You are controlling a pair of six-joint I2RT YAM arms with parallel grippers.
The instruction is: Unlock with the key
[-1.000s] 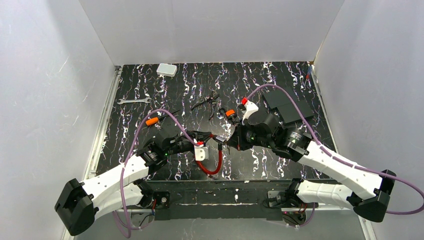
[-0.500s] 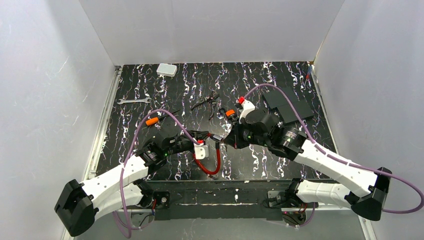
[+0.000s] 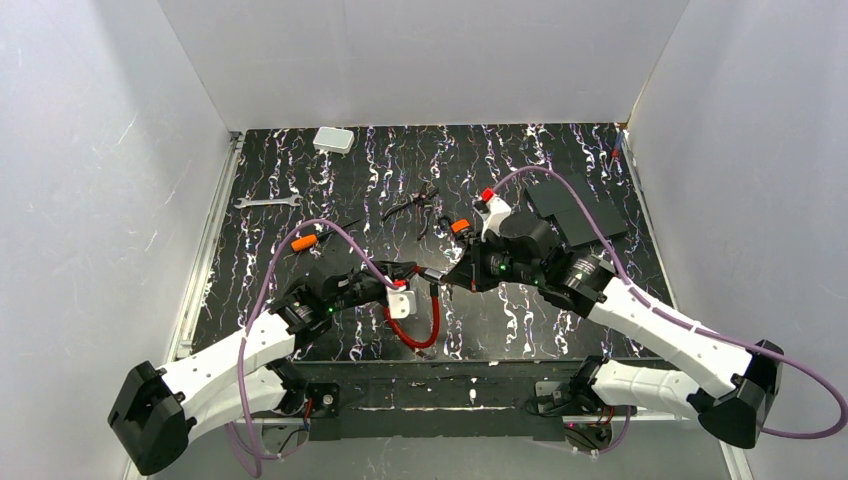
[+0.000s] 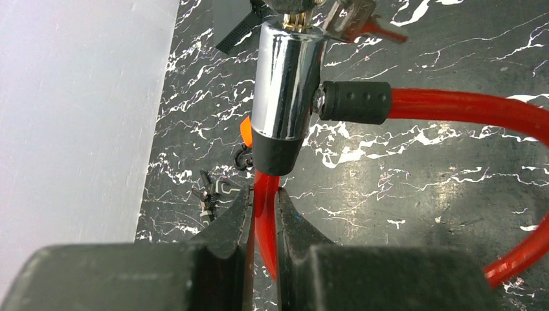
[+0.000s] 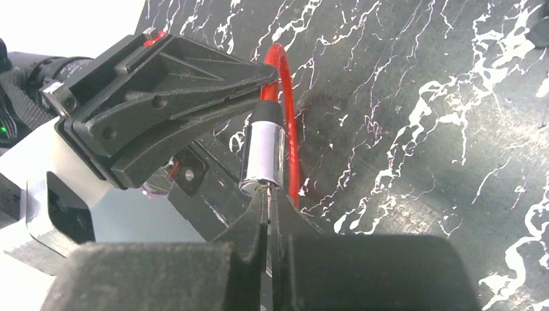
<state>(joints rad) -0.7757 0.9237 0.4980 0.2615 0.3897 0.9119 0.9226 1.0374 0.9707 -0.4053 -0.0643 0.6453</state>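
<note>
I am clamping my left gripper (image 4: 262, 220) on the red cable (image 4: 453, 107) just below the chrome lock barrel (image 4: 288, 84), and pinching the key (image 5: 264, 197) in my right gripper (image 5: 267, 214) at the barrel's end face. Twisting off-axis risks bending the blade, or the barrel spinning along.

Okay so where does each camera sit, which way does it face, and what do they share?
Top external: fixed above and behind the bases, looking down on the table; both arms show whole.
Left wrist: on the left arm, looking along the left jaws, shut on the red cable beside the chrome lock barrel.
Right wrist: on the right arm, facing the left jaws; right jaws pinch the key at the barrel's end.
Shared: all three see barrel and cable.
</note>
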